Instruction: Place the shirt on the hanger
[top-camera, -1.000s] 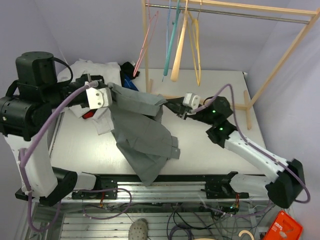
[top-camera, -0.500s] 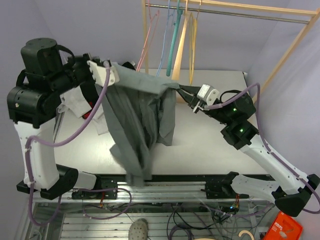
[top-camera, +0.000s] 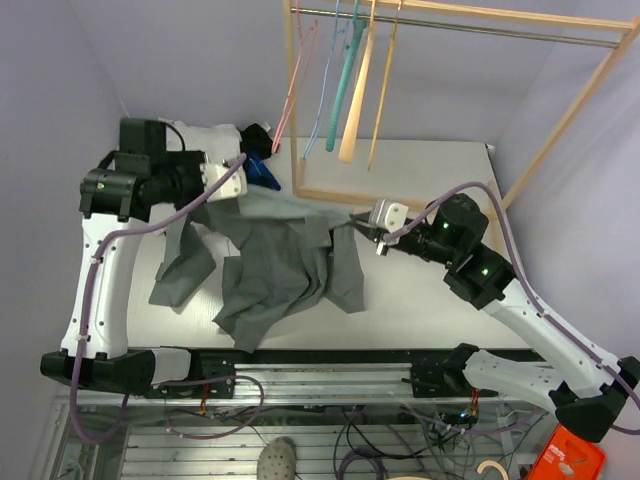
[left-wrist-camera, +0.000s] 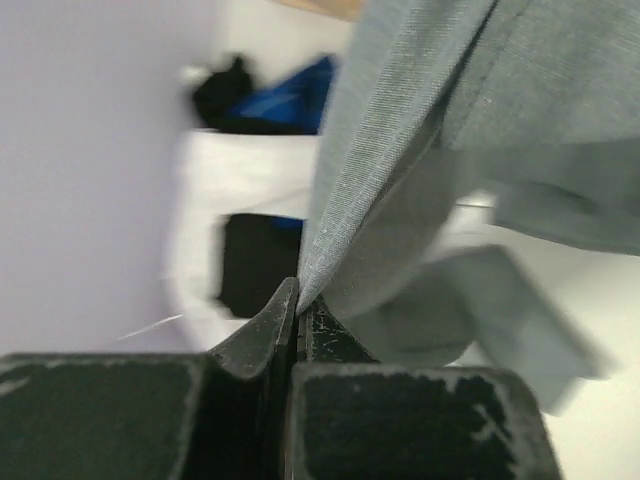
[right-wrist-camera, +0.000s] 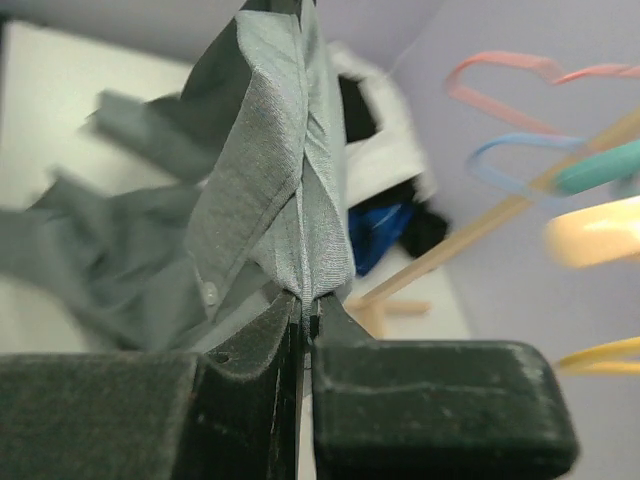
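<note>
The grey shirt (top-camera: 280, 260) lies with its lower part crumpled on the table, its top edge stretched between my two grippers well above the surface. My left gripper (top-camera: 232, 188) is shut on the shirt's left edge (left-wrist-camera: 350, 200); the fabric leaves its closed tips (left-wrist-camera: 298, 295). My right gripper (top-camera: 356, 222) is shut on a bunched fold of the shirt (right-wrist-camera: 290, 180) at its closed tips (right-wrist-camera: 305, 300). The yellow hanger (top-camera: 384, 90) hangs edge-on from the rack rail, behind and above the shirt; it also shows in the right wrist view (right-wrist-camera: 600, 355).
A wooden rack (top-camera: 560, 120) stands at the back with pink (top-camera: 292, 80), teal (top-camera: 342, 80) and cream (top-camera: 356, 110) hangers. A white garment (top-camera: 195, 135) and a dark blue one (top-camera: 262, 172) lie at the back left. The rack's foot bar (top-camera: 330, 195) runs just behind the shirt.
The left gripper has come down from a higher hold. The shirt, which hung in the air between the grippers, now has its lower part on the table. The left arm swung back and lower.
</note>
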